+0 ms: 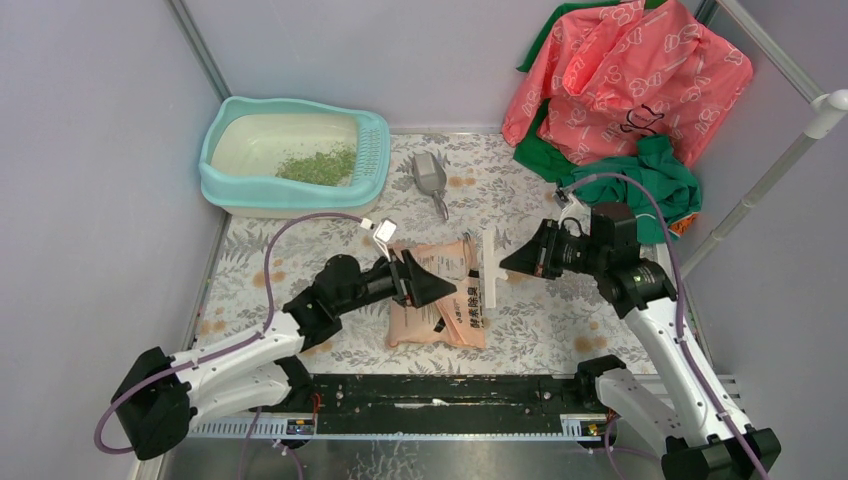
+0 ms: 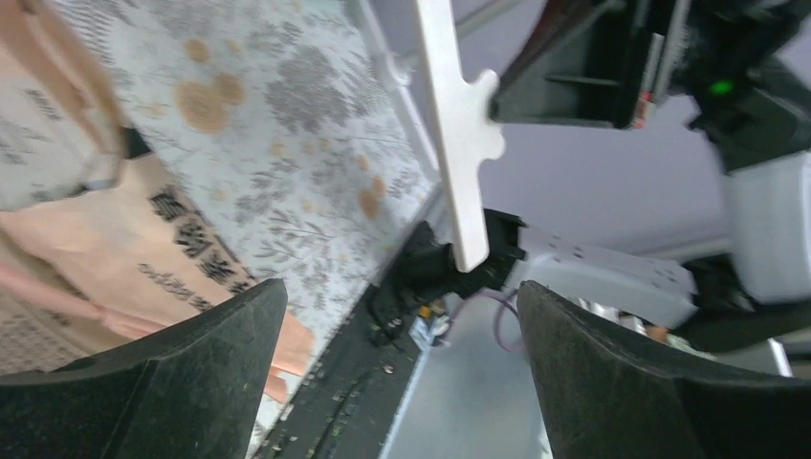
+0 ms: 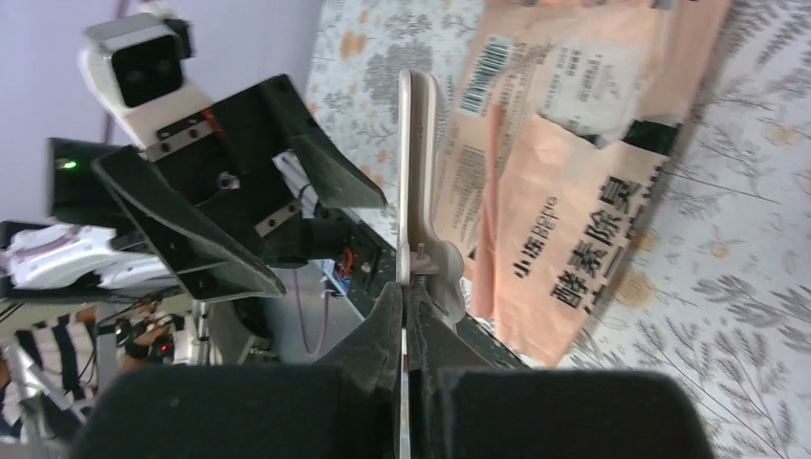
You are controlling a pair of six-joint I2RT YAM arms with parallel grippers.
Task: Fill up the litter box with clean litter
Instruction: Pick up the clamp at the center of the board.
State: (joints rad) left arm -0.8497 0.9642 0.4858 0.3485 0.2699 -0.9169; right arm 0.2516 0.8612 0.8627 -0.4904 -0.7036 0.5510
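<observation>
The turquoise litter box (image 1: 372, 150) with a cream inner pan stands at the back left. A thin patch of green clean litter (image 1: 318, 165) lies in it. A pink-orange printed bag (image 1: 445, 310) lies flat mid-table. My left gripper (image 1: 450, 290) hovers over the bag, open and empty (image 2: 397, 287). My right gripper (image 1: 505, 266) is shut on the middle tab of a long white clip (image 1: 489, 270), held just right of the bag. The clip (image 3: 418, 163) sticks out from the pinched jaws (image 3: 406, 292) and faces the left gripper's open fingers (image 3: 191, 239). In the left wrist view the clip (image 2: 459, 124) hangs ahead.
A grey scoop (image 1: 430, 180) lies on the flowered mat right of the litter box. Pink printed and green cloths (image 1: 620, 80) are heaped at the back right. A white pole (image 1: 770, 180) slants along the right side. Purple walls close in the left and back.
</observation>
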